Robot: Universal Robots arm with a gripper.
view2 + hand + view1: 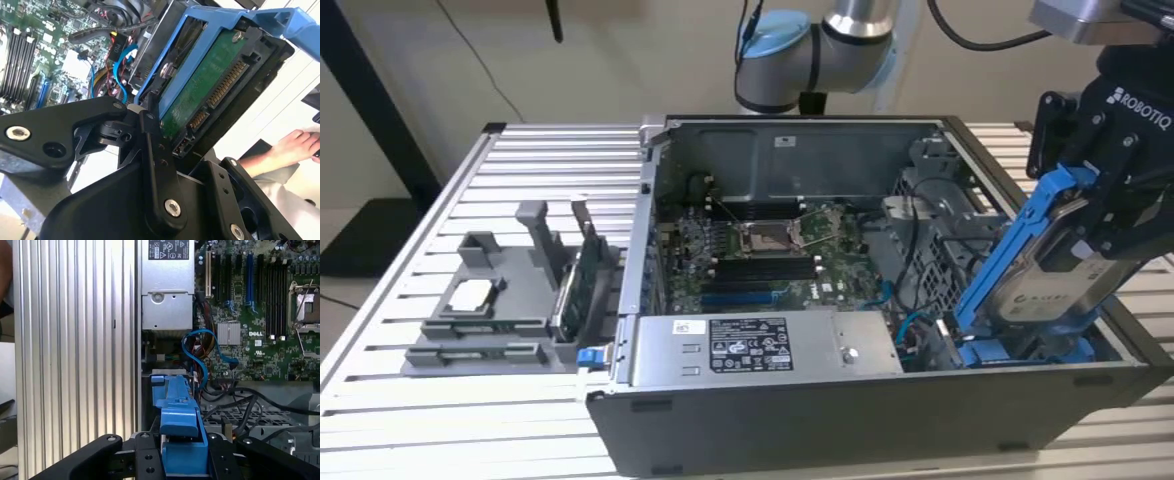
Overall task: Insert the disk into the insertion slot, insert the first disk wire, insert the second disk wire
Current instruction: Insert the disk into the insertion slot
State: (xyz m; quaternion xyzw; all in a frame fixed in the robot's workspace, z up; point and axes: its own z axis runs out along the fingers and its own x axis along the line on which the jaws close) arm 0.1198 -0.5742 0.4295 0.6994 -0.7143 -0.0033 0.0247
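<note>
The disk point(1045, 282), in its blue carrier, leans tilted with its lower end inside the computer case point(854, 412), clamped between the end effector's point(1091, 222) closed-in fingers.

Over on the exterior view's left a grey plastic fixture point(487, 310) sits on the slatted metal table point(400, 420), and inside the open computer case point(881, 420) the silver power supply point(761, 345) lies just beside the green motherboard point(767, 262).

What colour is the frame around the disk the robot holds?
Bright blue frame; the exterior view shows it best.
</note>
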